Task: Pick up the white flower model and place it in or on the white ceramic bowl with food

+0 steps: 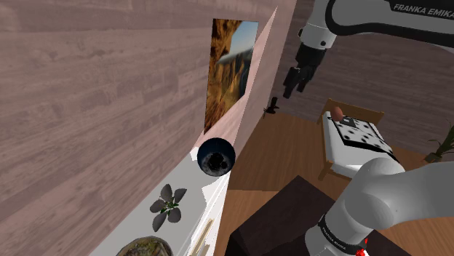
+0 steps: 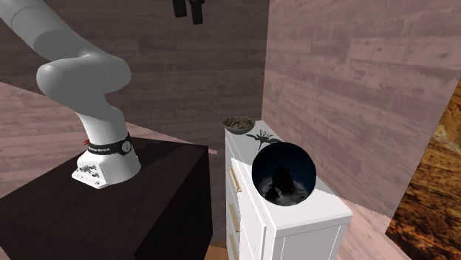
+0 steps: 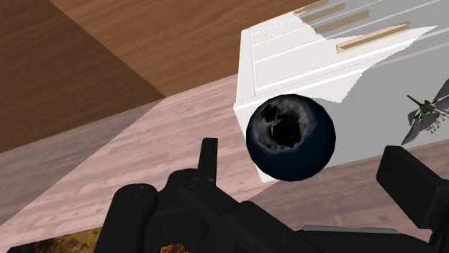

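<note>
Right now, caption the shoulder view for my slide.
Arm raised, jaws open, away from the dark flower, bowl and sphere.

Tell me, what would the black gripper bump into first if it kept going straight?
Probably the dark ball on the end of the white cabinet; in the wrist view it lies nearly straight ahead of the gripper, though depth is unclear.
</note>
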